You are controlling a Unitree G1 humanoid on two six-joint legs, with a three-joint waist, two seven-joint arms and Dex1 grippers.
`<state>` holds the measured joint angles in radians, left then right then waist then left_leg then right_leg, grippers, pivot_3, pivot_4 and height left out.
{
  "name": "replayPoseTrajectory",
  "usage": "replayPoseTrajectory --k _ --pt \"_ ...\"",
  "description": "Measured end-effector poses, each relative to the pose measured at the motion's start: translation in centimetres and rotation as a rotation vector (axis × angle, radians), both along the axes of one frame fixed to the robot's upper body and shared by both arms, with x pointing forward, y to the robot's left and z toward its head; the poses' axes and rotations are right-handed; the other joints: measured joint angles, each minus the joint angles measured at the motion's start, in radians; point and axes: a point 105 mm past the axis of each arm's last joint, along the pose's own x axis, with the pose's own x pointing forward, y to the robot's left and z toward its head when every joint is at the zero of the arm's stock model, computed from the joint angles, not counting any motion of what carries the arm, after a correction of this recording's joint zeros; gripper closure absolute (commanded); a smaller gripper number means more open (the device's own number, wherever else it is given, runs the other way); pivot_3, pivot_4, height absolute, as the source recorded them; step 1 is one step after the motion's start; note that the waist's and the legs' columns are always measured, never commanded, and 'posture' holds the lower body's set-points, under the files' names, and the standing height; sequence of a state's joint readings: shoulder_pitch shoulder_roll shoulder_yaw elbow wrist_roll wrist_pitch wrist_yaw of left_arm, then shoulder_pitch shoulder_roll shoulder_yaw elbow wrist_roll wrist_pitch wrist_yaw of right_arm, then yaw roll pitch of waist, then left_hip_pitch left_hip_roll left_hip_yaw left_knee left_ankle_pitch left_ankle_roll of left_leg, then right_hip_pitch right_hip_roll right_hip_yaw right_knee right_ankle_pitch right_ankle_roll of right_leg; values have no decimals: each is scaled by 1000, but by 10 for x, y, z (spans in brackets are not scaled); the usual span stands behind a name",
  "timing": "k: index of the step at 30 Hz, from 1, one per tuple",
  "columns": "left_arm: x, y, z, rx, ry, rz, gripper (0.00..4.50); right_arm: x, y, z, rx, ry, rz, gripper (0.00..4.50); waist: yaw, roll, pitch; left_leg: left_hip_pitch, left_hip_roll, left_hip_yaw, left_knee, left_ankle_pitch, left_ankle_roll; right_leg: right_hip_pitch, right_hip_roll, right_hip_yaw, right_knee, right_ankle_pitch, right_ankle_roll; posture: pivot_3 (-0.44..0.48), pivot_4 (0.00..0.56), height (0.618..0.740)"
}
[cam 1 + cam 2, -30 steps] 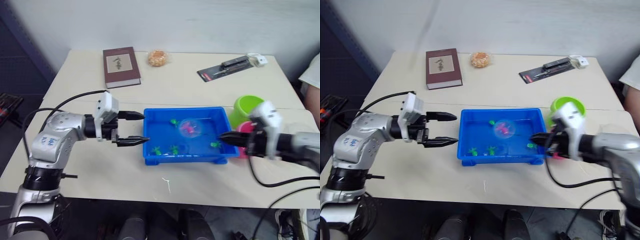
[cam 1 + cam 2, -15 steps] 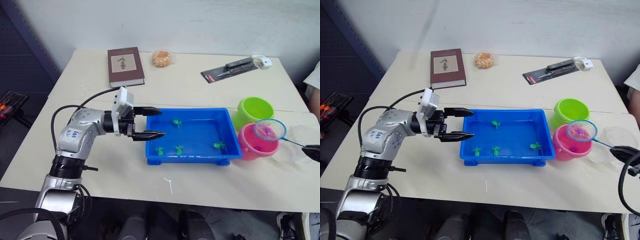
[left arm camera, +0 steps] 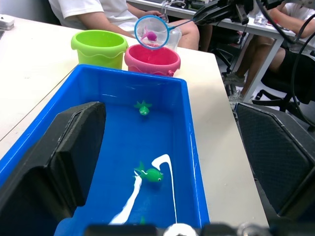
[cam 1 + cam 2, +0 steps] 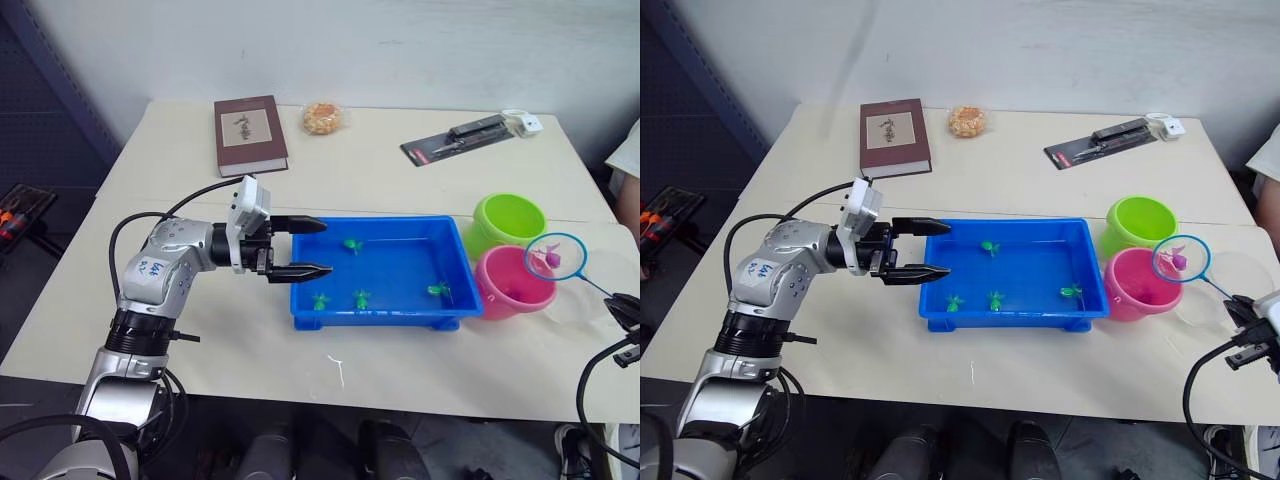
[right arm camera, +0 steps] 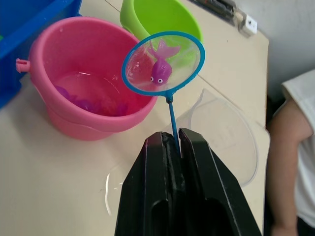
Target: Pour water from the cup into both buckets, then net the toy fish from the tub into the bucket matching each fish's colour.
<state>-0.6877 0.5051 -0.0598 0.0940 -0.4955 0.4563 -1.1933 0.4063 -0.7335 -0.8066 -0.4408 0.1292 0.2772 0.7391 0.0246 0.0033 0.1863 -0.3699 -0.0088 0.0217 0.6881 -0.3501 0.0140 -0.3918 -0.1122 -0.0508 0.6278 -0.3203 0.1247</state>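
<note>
My right gripper [image 5: 172,142] is shut on the net's thin handle. The light blue hoop of the net [image 4: 555,256] hangs in the air by the right rim of the pink bucket [image 4: 505,297] and carries a pink toy fish [image 5: 160,70]. More pink fish lie in that bucket's water. The green bucket [image 4: 510,218] stands just behind it. Several green toy fish [image 4: 361,298] float in the blue tub [image 4: 380,221]. My left gripper [image 4: 326,247] is open, its fingers hovering above the tub's left wall. The clear cup [image 5: 224,140] lies by my right gripper.
A dark red book [image 4: 250,133], a wrapped snack [image 4: 321,117] and a packaged tool [image 4: 458,140] lie along the table's far side. A person's sleeve [image 4: 627,160] shows at the right edge. The table's front strip has free room.
A second ago the net was down in the tub around the pink fish. It has since lifted out, swung right over the pink bucket, and now sits a little further right. My left gripper has closed in on the tub's left wall.
</note>
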Motion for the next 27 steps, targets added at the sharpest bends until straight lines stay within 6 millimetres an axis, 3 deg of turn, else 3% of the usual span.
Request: replayPoseTrajectory --k 6,15,18,21,24,27 --pt "0 0 0 2 -3 1 9 -1 -2 -3 -383 -8 89 4500 -1 0 0 0 0 1 0 0 0 0 0 0 0 0 0 0 150 738" --pt "-1 1 0 4 -4 1 9 -1 -5 -4 -733 -72 169 4500 -4 0 0 1 1 1 0 0 0 0 0 1 -1 0 0 0 150 738" --pt "-1 0 0 2 -4 0 9 -1 -5 -1 -664 -123 142 4500 -4 0 0 1 1 1 0 0 0 0 0 1 -1 0 0 0 150 738" --pt "-1 1 -1 2 -2 0 9 1 0 8 -339 -196 105 4500 -4 0 0 1 1 0 0 0 0 1 0 0 0 0 0 0 150 738" --pt "-1 2 -3 5 4 3 9 8 20 24 -95 -186 171 4500 -9 1 0 1 2 0 0 0 0 1 1 0 0 0 0 0 150 738" --pt "-2 3 -4 7 7 5 9 18 48 43 -40 -135 285 4500 -10 1 0 1 2 0 1 0 0 1 1 0 1 0 0 0 150 738"
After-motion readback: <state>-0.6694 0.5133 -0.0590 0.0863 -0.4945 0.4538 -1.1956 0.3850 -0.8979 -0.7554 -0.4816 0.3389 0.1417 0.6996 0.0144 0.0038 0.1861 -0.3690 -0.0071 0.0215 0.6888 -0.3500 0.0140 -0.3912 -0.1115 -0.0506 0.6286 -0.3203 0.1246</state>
